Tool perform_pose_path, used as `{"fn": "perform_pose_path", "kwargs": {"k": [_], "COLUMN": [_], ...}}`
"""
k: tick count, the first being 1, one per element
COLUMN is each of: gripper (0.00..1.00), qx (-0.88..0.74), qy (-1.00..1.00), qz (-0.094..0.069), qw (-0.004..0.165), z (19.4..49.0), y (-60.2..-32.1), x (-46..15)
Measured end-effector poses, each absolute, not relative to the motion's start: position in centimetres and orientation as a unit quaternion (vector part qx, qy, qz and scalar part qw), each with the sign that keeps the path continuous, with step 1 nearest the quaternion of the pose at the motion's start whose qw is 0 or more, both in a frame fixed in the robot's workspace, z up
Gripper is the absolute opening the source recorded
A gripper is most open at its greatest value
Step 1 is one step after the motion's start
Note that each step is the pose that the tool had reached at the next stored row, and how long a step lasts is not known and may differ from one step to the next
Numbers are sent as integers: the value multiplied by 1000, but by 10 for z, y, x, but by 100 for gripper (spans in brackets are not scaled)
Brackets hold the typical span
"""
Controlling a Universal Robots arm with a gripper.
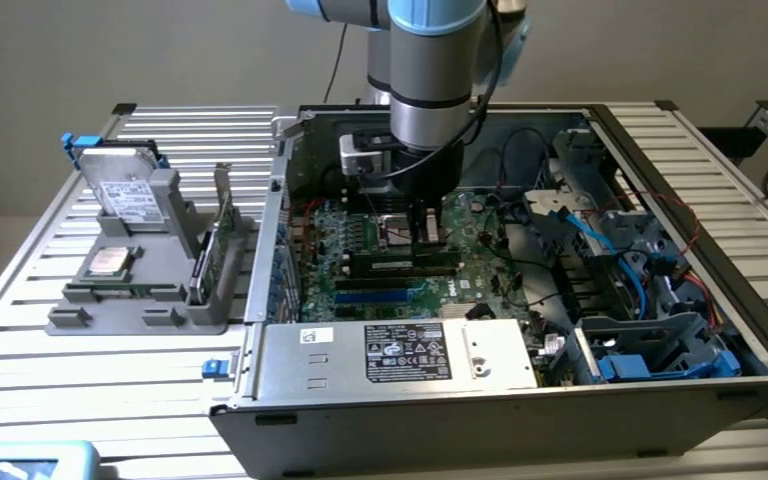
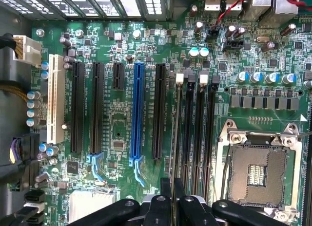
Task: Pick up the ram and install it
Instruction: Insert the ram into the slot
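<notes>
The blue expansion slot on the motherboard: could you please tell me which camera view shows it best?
The wrist view: the blue expansion slot is seen from straight above, full length, between black slots. The exterior view shows it as a small, oblique blue strip.

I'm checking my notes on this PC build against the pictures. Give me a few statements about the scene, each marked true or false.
1. A processor chip lies on the grey holder at the exterior view's left. True.
2. The gripper hangs over that holder. False: it is down inside the open case, at the memory slots.
3. One long expansion slot on the motherboard is blue. True.
4. The processor socket holds a chip. False: it is empty, with its contacts bare.
5. The jaws are closed on the ram, which lies along the memory slots. True.
</notes>
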State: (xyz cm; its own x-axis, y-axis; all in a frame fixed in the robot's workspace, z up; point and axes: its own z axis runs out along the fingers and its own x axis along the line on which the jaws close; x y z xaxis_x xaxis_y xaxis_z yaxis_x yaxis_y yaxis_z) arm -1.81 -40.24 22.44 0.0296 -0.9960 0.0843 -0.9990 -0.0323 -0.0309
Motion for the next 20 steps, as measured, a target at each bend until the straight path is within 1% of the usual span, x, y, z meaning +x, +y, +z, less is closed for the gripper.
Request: {"fn": "perform_pose_path", "kwargs": {"k": [20], "gripper": [14], "qx": [717], "qy": [-696], "qz": [46], "qw": [13], "z": [225], "y": [-400], "x": [-23]}}
